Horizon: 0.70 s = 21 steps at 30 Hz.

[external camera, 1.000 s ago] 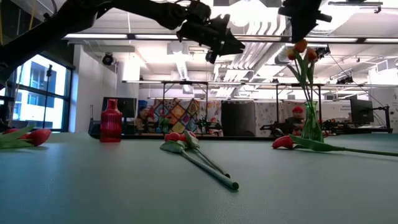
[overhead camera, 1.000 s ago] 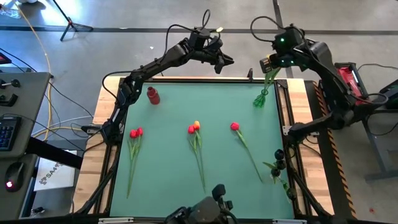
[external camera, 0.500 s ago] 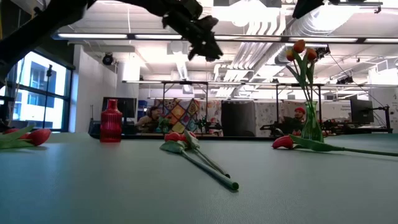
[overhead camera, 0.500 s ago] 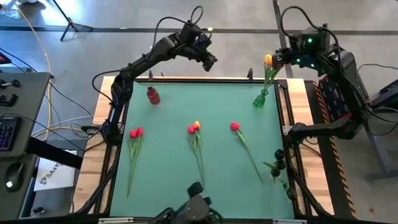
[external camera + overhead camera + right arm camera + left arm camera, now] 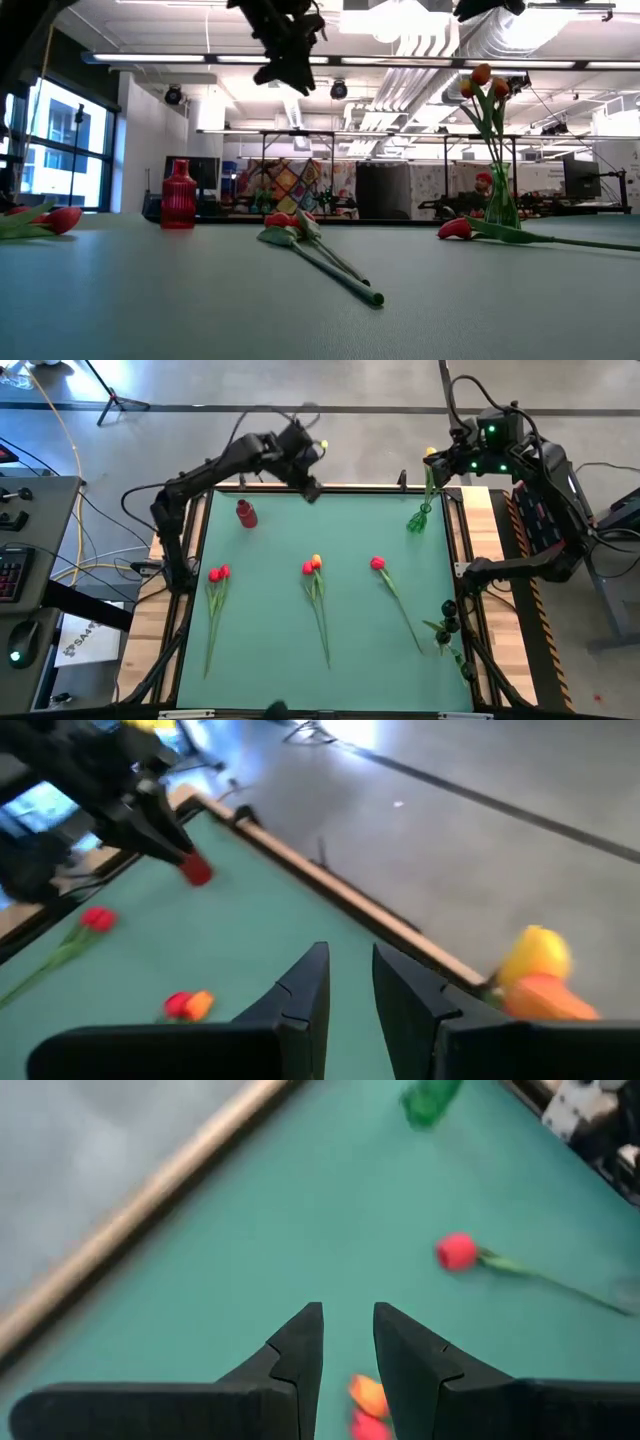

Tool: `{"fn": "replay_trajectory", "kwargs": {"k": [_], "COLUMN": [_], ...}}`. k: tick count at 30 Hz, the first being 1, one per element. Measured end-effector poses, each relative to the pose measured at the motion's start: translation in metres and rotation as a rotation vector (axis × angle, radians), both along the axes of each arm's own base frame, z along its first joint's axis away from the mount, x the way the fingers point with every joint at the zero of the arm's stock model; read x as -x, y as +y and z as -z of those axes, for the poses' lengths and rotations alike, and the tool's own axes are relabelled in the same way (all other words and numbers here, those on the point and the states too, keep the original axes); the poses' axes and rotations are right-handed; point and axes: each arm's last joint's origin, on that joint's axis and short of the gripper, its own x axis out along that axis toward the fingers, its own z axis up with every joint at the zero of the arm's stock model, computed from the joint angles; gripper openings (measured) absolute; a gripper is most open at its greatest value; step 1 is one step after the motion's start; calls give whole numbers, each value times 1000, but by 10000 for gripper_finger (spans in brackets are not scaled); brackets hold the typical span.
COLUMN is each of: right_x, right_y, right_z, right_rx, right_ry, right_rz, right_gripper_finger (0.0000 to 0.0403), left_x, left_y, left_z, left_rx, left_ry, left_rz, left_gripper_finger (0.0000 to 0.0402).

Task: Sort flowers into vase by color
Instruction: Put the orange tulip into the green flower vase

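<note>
Overhead view: even, diffuse light, soft weak shadows under the arms, no glare on the green table [image 5: 300,650]. Low view: backlit by bright ceiling strip lights [image 5: 400,20] that blow out to white; window [image 5: 60,150] at the side adds daylight. Arms read as dark silhouettes, near tabletop soft. Both wrist views are heavily motion-blurred: red flower head [image 5: 457,1252] smeared, yellow tulip [image 5: 535,955] fuzzy, table edges streaked.

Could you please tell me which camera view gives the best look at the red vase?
The low view: the red vase stands upright in full profile, ribbed body and neck clear. The high view shows it small and at a slant; the right wrist view a blurred red spot; the left wrist view misses it.
</note>
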Motion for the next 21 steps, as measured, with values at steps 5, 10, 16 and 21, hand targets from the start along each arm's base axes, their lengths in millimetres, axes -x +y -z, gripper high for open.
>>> {"fn": "replay_trajectory", "kwargs": {"k": [5, 10, 16, 21], "right_x": [-11, -22, -28, -29], "right_y": [0, -4, -6, -6], "right_z": [3, 9, 12, 12], "right_rx": [-23, -47, -54, -51], "right_ry": [8, 33, 44, 42], "right_rz": [-57, -76, -114, -116], "right_gripper_finger": [69, 69, 69, 69], "left_x": [-11, -23, -35, -36], "left_y": [-43, -78, -125, -153], "left_z": [36, 77, 116, 130], "left_rx": [118, 225, 352, 405], "left_ry": [-22, -88, -67, -44], "left_rz": [-48, -153, -265, -315], "left_gripper_finger": [78, 82, 107, 118]}}
